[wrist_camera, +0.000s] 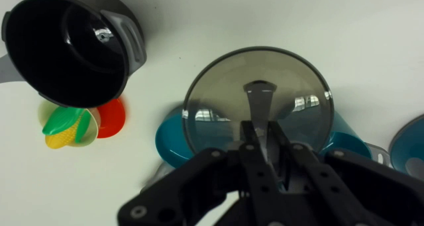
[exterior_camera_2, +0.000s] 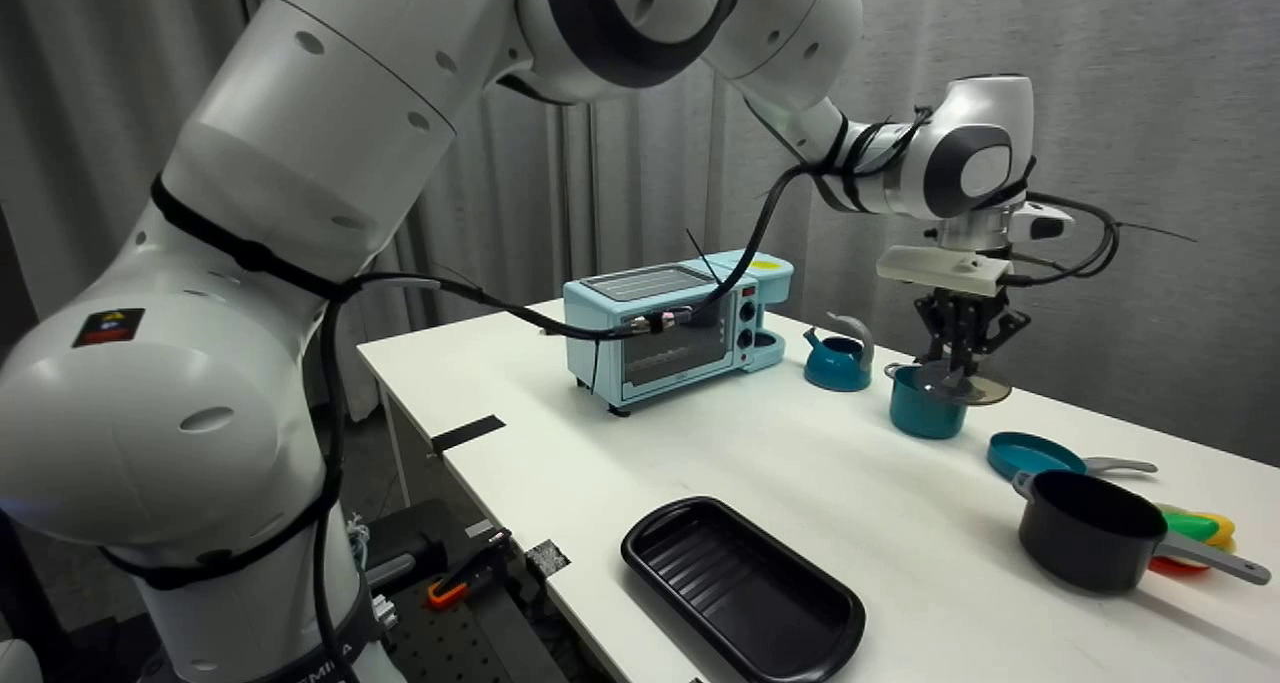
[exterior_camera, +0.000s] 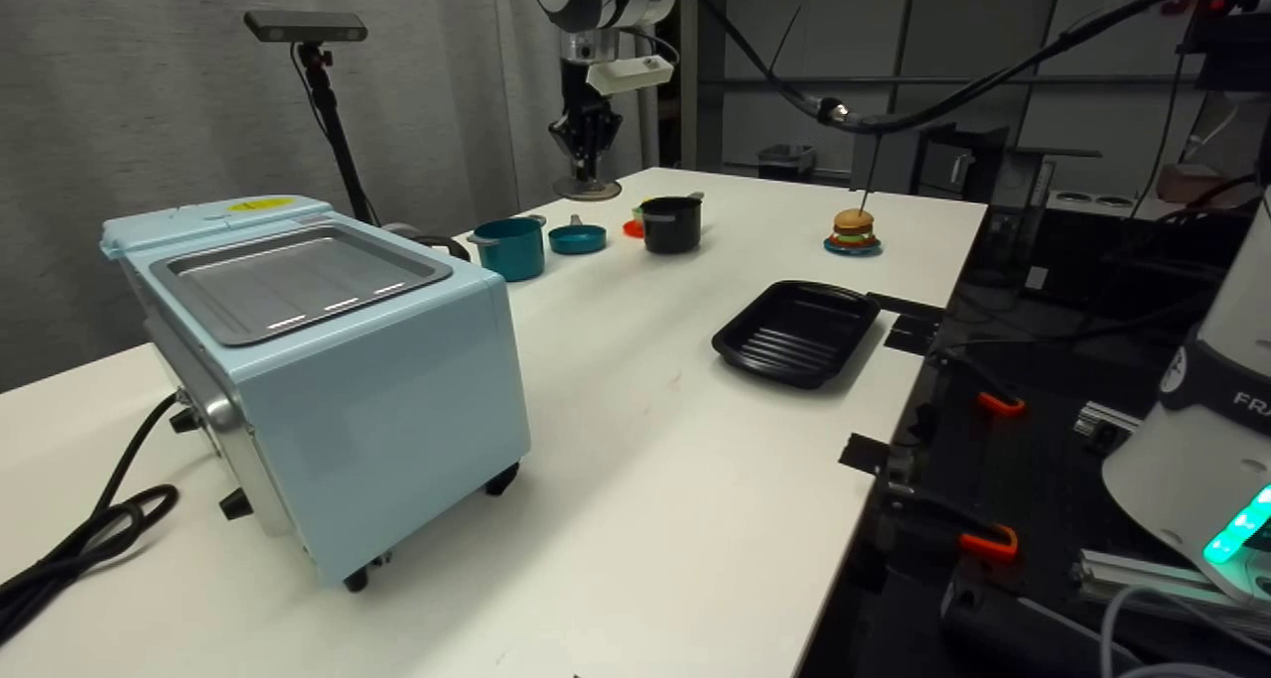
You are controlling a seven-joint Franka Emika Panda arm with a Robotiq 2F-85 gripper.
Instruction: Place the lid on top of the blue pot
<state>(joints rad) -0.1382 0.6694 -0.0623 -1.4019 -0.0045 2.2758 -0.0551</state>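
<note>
The lid is a round, see-through grey disc with a dark rim and an upright grey handle. It is in the air in both exterior views (exterior_camera: 587, 192) (exterior_camera_2: 980, 391) and fills the middle of the wrist view (wrist_camera: 225, 73). My gripper (exterior_camera: 586, 172) (exterior_camera_2: 958, 363) (wrist_camera: 260, 125) is shut on the lid's handle, with the disc below the fingertips. The blue pot (exterior_camera: 516, 251) (exterior_camera_2: 922, 413) stands upright on the table. In the wrist view the lid partly covers the blue pot (wrist_camera: 343, 126), whose open mouth shows at the lid's right edge.
A shallow blue pan (exterior_camera: 578, 239) (wrist_camera: 170, 140) lies beside the pot. A blue kettle (exterior_camera_2: 838, 363) stands on the pot's far side. A black pot (exterior_camera_2: 1090, 533) and toy food (wrist_camera: 66, 126) are beyond the pan. A toaster oven (exterior_camera_2: 670, 328) and black tray (exterior_camera_2: 740, 593) share the table.
</note>
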